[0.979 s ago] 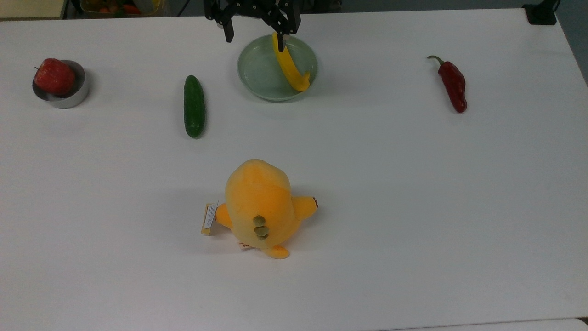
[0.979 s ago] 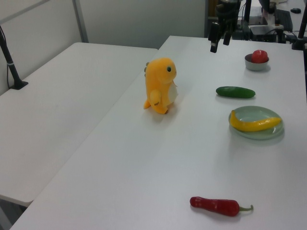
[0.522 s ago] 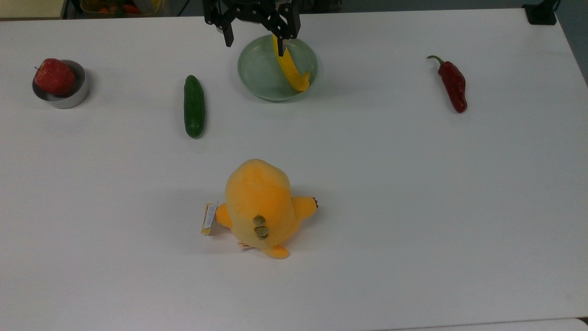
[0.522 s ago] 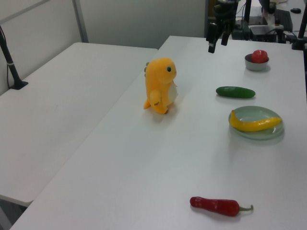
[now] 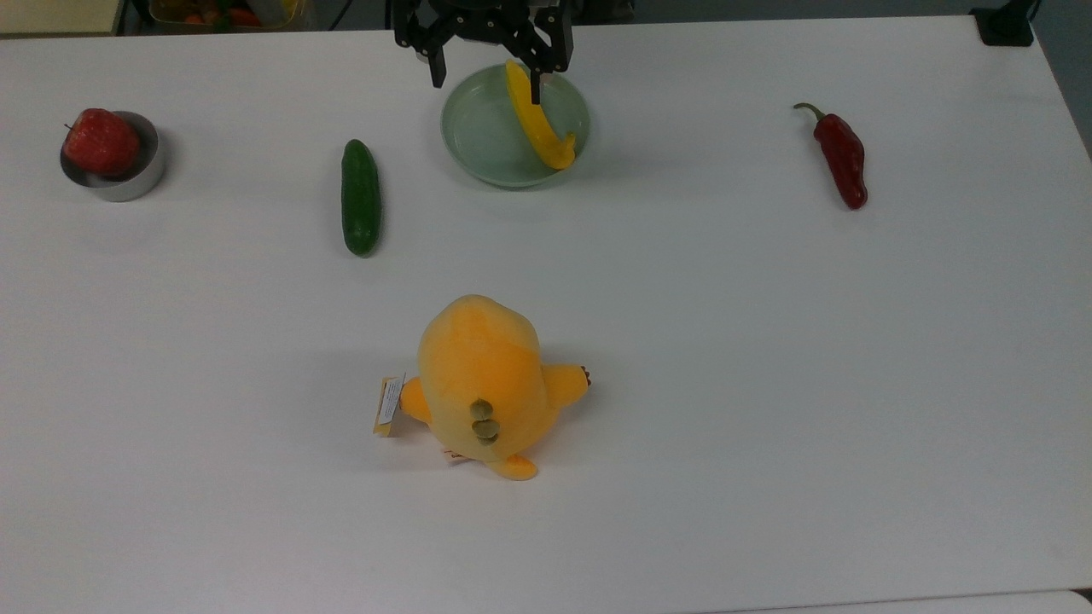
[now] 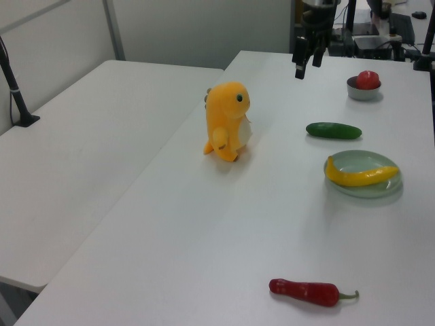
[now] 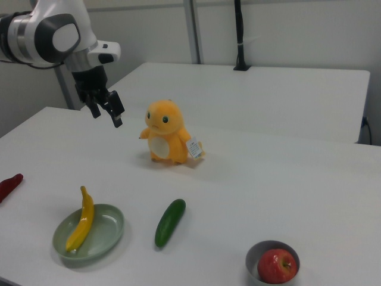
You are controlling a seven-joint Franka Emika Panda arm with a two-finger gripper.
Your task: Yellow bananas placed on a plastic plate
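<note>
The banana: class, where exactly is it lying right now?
In the top view the banana lies in the right half of the mint-green plate, one end over the rim, with the cucumber to the top view's left.

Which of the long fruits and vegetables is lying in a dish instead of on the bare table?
The slim yellow banana, lying in the pale green plastic plate. The green cucumber and red chilli pepper lie directly on the table.

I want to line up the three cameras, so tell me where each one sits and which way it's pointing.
Top view: overhead, looking down on the table; the gripper hangs over the plate.
Left view: low, off one table end near the red pepper, facing the gripper.
Right view: low, off the opposite end near the apple; the arm shows.
All share the banana on the plate.
</note>
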